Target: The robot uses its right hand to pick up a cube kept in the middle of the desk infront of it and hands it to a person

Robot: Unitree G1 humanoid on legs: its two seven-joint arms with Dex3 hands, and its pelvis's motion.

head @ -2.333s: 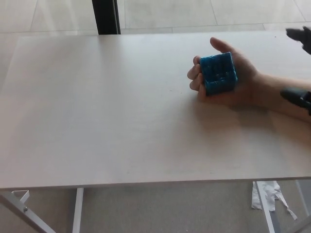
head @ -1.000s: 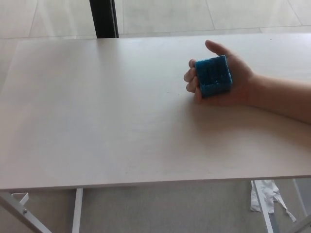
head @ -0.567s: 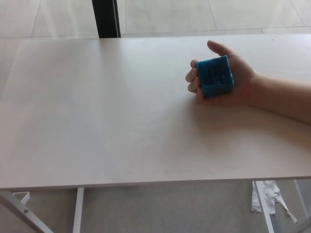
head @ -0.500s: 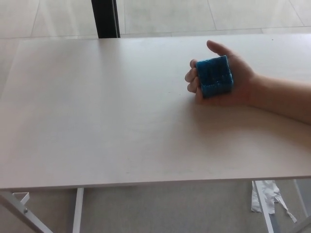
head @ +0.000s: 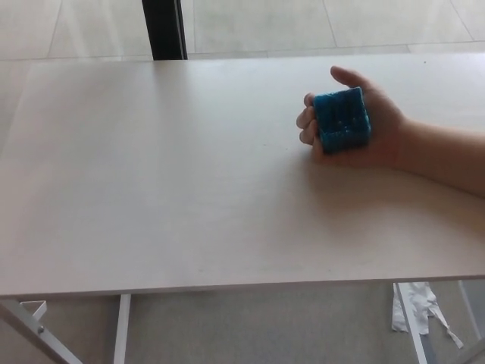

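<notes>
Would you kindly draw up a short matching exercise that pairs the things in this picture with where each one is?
Things:
1. cube
2. person's hand
3. crumpled paper
4. dark post

Places:
A. on the floor under the desk's near right corner
B. held above the desk, palm up
C. in the open palm
D. behind the desk's far edge

Pairs: 1-C, 2-B, 3-A, 4-D

- No legible text, label, brand, number or sign in the head view.
- Blue cube (head: 342, 120): faces show a raised grid pattern only; no characters readable.
- Desk (head: 151, 189): plain pale surface, unmarked.
- White scrap on the floor (head: 413, 302): no print discernible.
</notes>
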